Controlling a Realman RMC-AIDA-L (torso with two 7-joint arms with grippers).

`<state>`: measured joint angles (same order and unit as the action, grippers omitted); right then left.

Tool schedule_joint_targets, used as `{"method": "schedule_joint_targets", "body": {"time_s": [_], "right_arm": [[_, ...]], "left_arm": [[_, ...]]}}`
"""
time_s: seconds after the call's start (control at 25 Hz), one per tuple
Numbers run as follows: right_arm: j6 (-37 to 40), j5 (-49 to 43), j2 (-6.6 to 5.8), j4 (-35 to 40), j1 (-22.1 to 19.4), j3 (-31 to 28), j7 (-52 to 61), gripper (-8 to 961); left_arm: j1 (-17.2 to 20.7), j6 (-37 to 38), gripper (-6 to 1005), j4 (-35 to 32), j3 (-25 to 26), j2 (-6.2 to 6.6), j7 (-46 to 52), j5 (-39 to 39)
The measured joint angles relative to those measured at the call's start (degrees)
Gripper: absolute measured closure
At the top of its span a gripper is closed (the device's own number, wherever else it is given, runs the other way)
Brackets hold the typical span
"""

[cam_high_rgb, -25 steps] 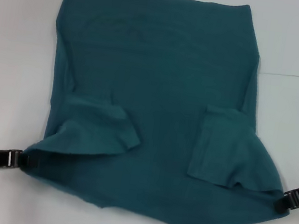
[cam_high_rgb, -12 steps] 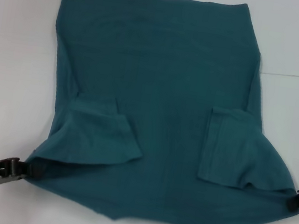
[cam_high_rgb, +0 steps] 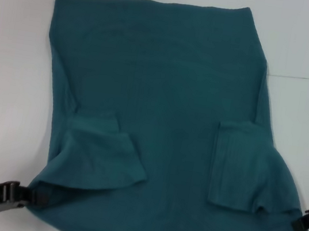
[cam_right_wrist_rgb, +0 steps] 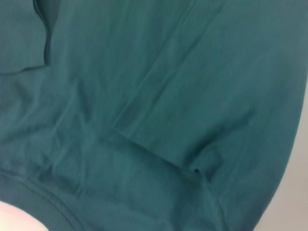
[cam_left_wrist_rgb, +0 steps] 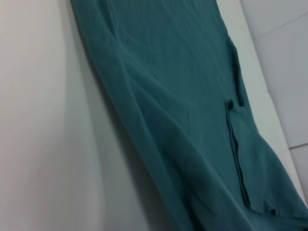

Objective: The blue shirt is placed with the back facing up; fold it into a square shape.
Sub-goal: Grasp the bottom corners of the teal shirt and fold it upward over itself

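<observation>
At the lower left of the head view, the left hand (cam_high_rgb: 31, 194) comes in along the bottom edge, its black fingers (cam_high_rgb: 21, 194) closed on the near left corner of the blue shirt (cam_high_rgb: 158, 93). The cloth bunches slightly where it meets the fingertips.

The blue shirt fills the middle of the frame, spread flat on the white surface (cam_high_rgb: 10, 71), its far straight edge at the top of the frame and its near edge running off the bottom. Both short sleeves are folded inward onto the body: the left sleeve (cam_high_rgb: 102, 154) lies as a curved flap in the lower left of the cloth, and the right sleeve (cam_high_rgb: 237, 165) as a squarer flap in the lower right. The left wrist view shows the shirt (cam_left_wrist_rgb: 183, 110) stretching away across the pale surface (cam_left_wrist_rgb: 43, 120), and the right wrist view is almost wholly filled by creased teal cloth (cam_right_wrist_rgb: 159, 96).

At the lower right edge of the head view, the right hand (cam_high_rgb: 300, 223) grips the near right corner of the shirt, fingers clamped on the fabric.
</observation>
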<state>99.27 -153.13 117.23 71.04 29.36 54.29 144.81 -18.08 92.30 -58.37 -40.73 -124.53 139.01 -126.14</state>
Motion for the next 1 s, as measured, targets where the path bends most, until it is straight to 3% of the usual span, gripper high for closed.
{"method": "schedule_joint_targets", "body": {"time_s": [0.32,0.6,1.0], "right_arm": [[6.78,0.03,0.09,1.63,-0.61,-1.07,-1.87,896],[13.95,0.03,1.21,1.71,-0.77,-2.16,-6.62,897],[14.79,-0.12,0.78,-0.85,-3.16,1.68,-6.82,897]], "left_arm": [[2.47,6.99,993,-7.24,0.09,-0.05,4.50,-4.63],[2.89,12.74,993,-8.95,0.46,0.25,6.32,-9.47],[3.01,20.69,993,-14.90,2.35,0.42,9.85,-15.43]]}}
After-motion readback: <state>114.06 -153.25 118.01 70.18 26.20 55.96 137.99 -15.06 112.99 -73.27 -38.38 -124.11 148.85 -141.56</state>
